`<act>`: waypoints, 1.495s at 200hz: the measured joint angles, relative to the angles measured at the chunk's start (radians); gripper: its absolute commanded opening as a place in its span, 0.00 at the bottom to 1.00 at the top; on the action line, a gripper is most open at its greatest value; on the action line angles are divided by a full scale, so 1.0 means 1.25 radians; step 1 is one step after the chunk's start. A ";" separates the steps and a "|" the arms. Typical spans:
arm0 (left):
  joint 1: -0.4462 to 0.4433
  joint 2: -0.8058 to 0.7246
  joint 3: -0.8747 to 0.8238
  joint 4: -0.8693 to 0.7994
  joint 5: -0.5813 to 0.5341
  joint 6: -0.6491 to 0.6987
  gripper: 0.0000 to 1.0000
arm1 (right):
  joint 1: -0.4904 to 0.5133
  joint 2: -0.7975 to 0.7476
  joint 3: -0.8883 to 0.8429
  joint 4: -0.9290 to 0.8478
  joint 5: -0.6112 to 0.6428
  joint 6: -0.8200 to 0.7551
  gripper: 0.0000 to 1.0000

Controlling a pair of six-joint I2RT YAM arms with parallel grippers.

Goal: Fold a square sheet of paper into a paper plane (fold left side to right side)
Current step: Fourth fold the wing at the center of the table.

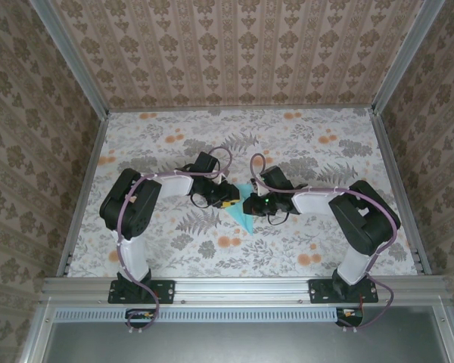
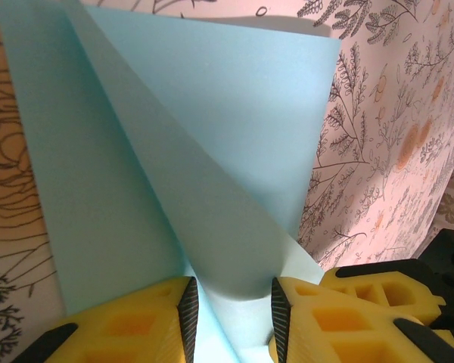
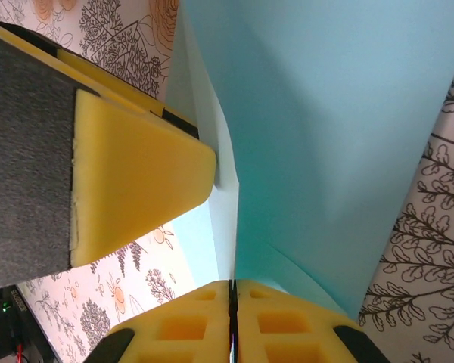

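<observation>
Sheet of paper (image 1: 243,218) sits at table (image 1: 303,151) centre w/ diagonal folds in but no slim dart yet, so approx mid-task, more creases left; left end effector (image 2: 234,310) part-open astride a raised fold, right end effector (image 3: 233,302) pinched on the sheet's edge.

Enclosed robot test cell, lab-type: damask-papered walls (image 1: 242,45) beyond and either side of right claw (image 1: 247,205), floral-print tabletop (image 1: 303,144) beneath it, aluminium frame rail (image 1: 242,286) behind it.

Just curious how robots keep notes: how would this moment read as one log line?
step: folding | sheet of paper: partly folded | left gripper: jaws apart astride the fold | right gripper: shut on paper edge
</observation>
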 measured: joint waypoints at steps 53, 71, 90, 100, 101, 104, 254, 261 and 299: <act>0.000 0.000 0.000 0.000 0.000 0.000 0.34 | -0.006 -0.002 0.005 -0.045 0.037 -0.020 0.09; 0.000 0.000 0.000 0.000 0.000 0.000 0.34 | -0.008 -0.002 0.012 -0.067 0.052 -0.027 0.10; 0.000 0.000 0.000 0.000 -0.001 0.000 0.34 | -0.010 -0.002 0.020 -0.085 0.065 -0.037 0.10; 0.000 0.000 0.000 0.000 -0.001 0.000 0.34 | -0.012 -0.002 0.024 -0.093 0.070 -0.042 0.10; 0.000 0.000 0.000 0.000 -0.002 0.000 0.34 | -0.012 -0.002 0.024 -0.093 0.071 -0.042 0.10; 0.000 0.000 0.000 0.000 -0.002 0.000 0.34 | -0.012 -0.002 0.025 -0.096 0.071 -0.043 0.10; 0.000 0.000 0.001 -0.003 -0.006 0.000 0.34 | -0.012 -0.002 0.049 -0.146 0.104 -0.067 0.10; 0.000 0.000 0.001 -0.003 -0.006 0.000 0.34 | -0.012 -0.002 0.051 -0.146 0.104 -0.067 0.10; 0.000 0.000 0.001 -0.005 -0.006 0.000 0.34 | -0.012 0.002 0.055 -0.146 0.103 -0.067 0.10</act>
